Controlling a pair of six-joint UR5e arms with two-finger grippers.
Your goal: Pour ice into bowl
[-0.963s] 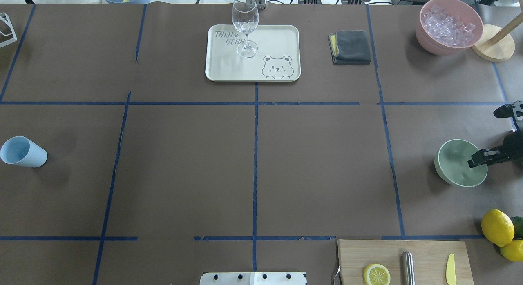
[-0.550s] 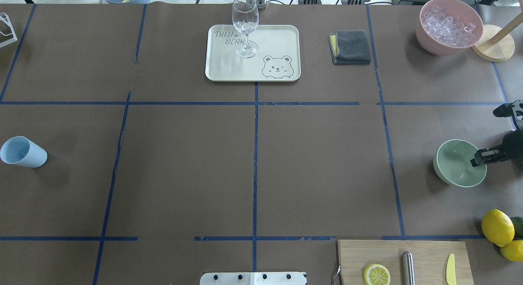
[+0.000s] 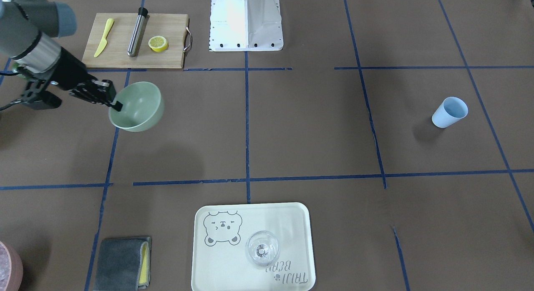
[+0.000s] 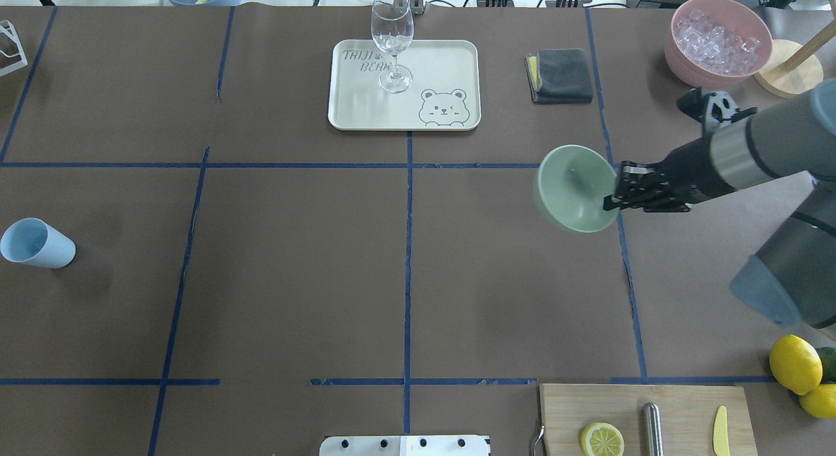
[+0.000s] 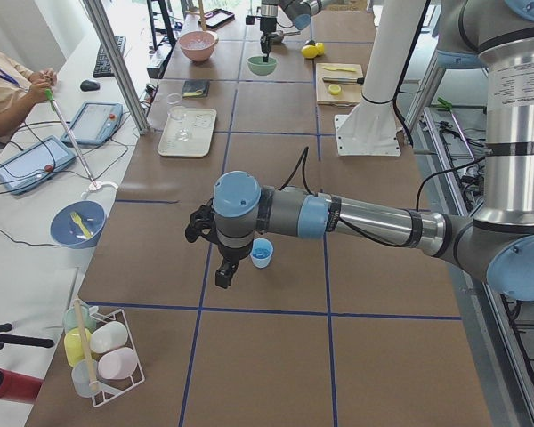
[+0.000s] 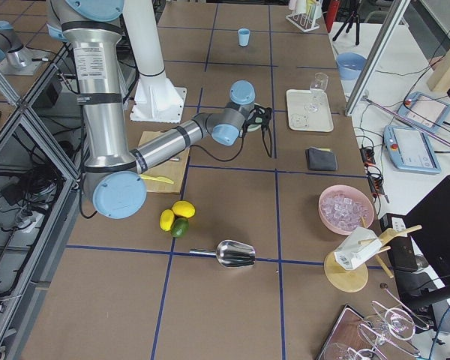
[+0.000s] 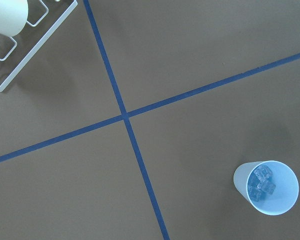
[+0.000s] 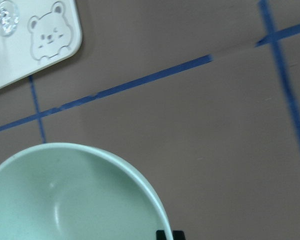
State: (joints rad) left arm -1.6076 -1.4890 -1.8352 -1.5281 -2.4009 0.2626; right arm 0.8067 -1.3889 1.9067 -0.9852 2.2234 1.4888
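Right pincer point(image 4: 610, 201) is pinching the rim of the mint bowl point(image 4: 568, 181), holding it tilted in the air over the bench's right half, and it's empty. So nothing poured yet imo. The ice point(image 7: 262, 181) sits in the blue cup point(image 7: 241, 179) by the bench's left edge, with the left pincer point(image 5: 222, 274) near it, open and holding nothing. Pink bowl point(image 4: 679, 54) in the far right corner holds ice too.

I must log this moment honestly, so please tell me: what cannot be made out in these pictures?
Ice in the blue cup: cube count too small, left wrist view.
Right gripper fingers: cut by right wrist view's bottom edge.
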